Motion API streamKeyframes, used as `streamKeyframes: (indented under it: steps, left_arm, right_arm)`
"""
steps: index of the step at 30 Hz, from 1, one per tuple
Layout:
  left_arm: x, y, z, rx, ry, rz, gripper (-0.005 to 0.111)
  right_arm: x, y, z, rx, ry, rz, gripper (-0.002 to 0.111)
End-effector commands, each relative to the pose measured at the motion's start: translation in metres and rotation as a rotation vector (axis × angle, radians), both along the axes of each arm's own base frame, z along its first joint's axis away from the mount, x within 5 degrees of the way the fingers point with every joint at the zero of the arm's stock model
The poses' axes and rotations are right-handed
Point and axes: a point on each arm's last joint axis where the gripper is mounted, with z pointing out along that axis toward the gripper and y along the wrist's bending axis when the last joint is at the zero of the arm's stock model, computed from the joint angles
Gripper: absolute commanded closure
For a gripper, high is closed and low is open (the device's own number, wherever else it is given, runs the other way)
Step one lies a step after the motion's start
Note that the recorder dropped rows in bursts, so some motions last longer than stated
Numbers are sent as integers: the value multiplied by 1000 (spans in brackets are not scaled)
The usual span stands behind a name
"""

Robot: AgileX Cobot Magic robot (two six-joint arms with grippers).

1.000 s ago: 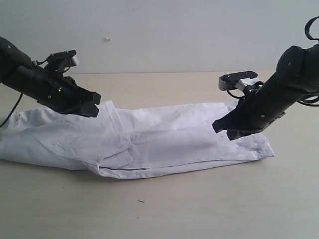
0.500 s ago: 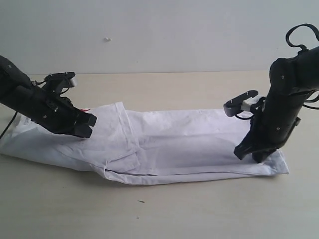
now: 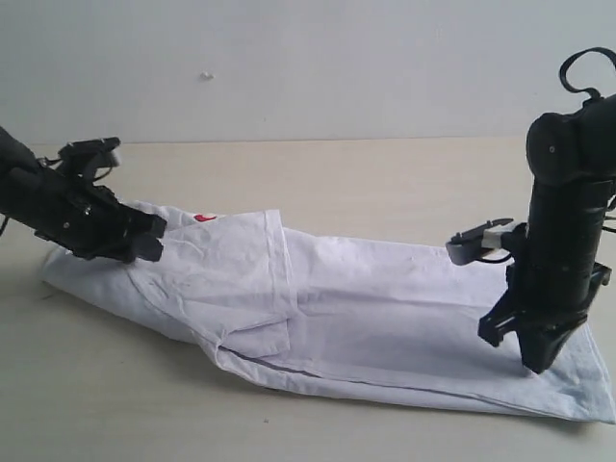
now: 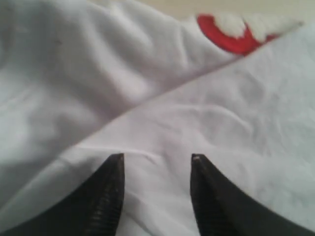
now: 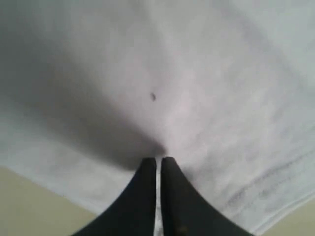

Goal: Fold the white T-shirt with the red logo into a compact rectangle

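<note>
The white T-shirt (image 3: 366, 318) lies as a long folded strip across the table, from far left to near right. A bit of the red logo (image 3: 203, 218) peeks out by its far edge on the left. My left gripper (image 3: 149, 245) sits low over the shirt's left part. In the left wrist view it (image 4: 156, 160) is open, white cloth (image 4: 221, 123) under and between the fingers, the red logo (image 4: 231, 42) beyond them. My right gripper (image 3: 534, 364) points straight down at the shirt's right end. In the right wrist view it (image 5: 158, 161) is shut, with a thin sliver of shirt (image 5: 206, 88) pinched.
The tan table (image 3: 337, 173) spreads around the shirt and a pale wall (image 3: 289, 58) rises behind it. The shirt's right corner (image 3: 602, 409) lies close to the picture's right edge. A black cable loop (image 3: 577, 67) tops the right arm.
The shirt has slid right and toward the front, stretching longer. My right gripper went down and right with its end. My left gripper drew back left, and the red logo now shows.
</note>
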Motion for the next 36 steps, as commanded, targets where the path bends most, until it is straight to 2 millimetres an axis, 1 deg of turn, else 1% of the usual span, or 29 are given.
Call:
streamKeyframes:
  steps: [1,3,4,6,8,10,12,14,17,19,22,25,28,33,36]
  left_arm:
    - [6,26,8,-40,-17,124,62]
    - [5,29,1,-46,14,120,67]
    - [5,28,-5,-50,40,112,72]
    - [2,24,-15,-60,89,90,75]
    - [-1,22,-26,-64,137,72,76]
    - [-2,23,-29,-64,147,75,74]
    - [0,27,-23,-91,144,121,70]
    - [6,35,-9,-150,115,189,65]
    - [14,53,20,-206,49,232,58]
    - [18,70,34,-215,7,272,53]
    - [18,90,37,-228,-8,333,47]
    - [19,104,27,-237,16,376,46]
    - [20,112,14,-227,38,385,46]
    - [21,114,-5,-232,76,380,46]
    - [22,115,-16,-207,77,360,46]
  right_arm:
    - [4,7,25,86,-137,-20,103]
    - [4,9,31,112,-161,-26,103]
    - [4,10,33,127,-169,-27,103]
    - [4,11,34,142,-173,-24,103]
    - [4,12,34,143,-168,-26,103]
    - [4,12,34,143,-168,-26,103]
    - [4,12,34,144,-169,-22,103]
    - [4,11,34,141,-169,-19,103]
    - [4,11,34,141,-169,-19,103]
    - [4,11,34,141,-169,-19,103]
    - [4,11,34,141,-169,-19,103]
    - [3,11,34,143,-161,-19,103]
    - [2,12,34,143,-146,-18,103]
    - [1,15,35,180,-138,-15,103]
    - [1,17,35,203,-141,0,103]
